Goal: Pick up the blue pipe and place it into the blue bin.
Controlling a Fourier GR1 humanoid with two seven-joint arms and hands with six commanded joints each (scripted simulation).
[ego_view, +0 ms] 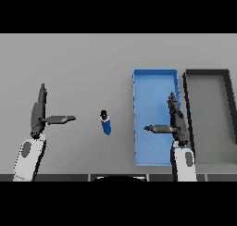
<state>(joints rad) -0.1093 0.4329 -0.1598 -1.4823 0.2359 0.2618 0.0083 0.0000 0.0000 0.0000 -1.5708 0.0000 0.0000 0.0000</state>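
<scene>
Both hands hang over the scene with straight fingers and nothing in them. On the left, the left hand [38, 113] rises from its white forearm at the lower left, fingers pointing straight away from the robot and the thumb stuck out sideways toward the middle of the grey table [83, 63]; the thumb tip stops short of the blue pipe [106, 122], with bare table between them. On the right, the right hand [177, 121] shows over the right side of the blue bin [155, 72], fingers stretched up along the bin's right wall and its thumb pointing left across the bin's floor. The blue pipe, a short blue piece with a dark end toward the far side, lies on the table between the two hands, just left of the bin and not touching it. A dark-rimmed grey bin [208, 72] sits right beside the blue one.
</scene>
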